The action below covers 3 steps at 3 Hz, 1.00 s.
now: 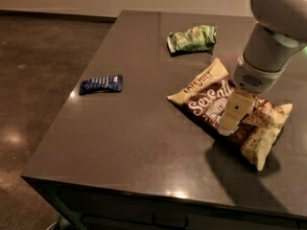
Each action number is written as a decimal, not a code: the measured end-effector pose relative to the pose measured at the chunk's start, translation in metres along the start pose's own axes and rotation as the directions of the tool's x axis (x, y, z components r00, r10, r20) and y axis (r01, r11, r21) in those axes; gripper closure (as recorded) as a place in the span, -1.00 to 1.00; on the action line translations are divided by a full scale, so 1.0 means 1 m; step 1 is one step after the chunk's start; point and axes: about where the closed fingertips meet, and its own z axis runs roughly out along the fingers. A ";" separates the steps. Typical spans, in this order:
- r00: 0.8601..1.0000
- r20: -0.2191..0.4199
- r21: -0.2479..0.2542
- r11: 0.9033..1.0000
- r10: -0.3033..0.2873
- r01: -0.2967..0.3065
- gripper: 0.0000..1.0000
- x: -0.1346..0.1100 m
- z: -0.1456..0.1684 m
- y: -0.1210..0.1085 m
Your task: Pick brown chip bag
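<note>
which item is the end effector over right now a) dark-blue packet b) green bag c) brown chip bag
c: the end effector hangs over the middle of the brown chip bag, well apart from the green bag and the dark-blue packet

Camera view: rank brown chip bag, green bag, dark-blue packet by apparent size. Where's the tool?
1. brown chip bag, largest.
2. green bag, though farther away.
3. dark-blue packet, smallest.
The tool is over the brown chip bag's middle.

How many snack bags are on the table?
3: the green bag at the far side, the dark-blue packet near the left edge, the brown chip bag on the right, below the pincer. None seems hidden.
</note>
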 end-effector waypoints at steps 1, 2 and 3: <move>0.998 -0.011 0.000 0.998 0.055 -0.055 -1.00 0.002 0.016 0.000; 0.995 -0.012 -0.018 0.995 0.098 -0.098 -0.70 0.001 0.024 -0.001; 0.992 0.019 -0.057 0.990 0.127 -0.126 -0.05 -0.008 0.023 0.001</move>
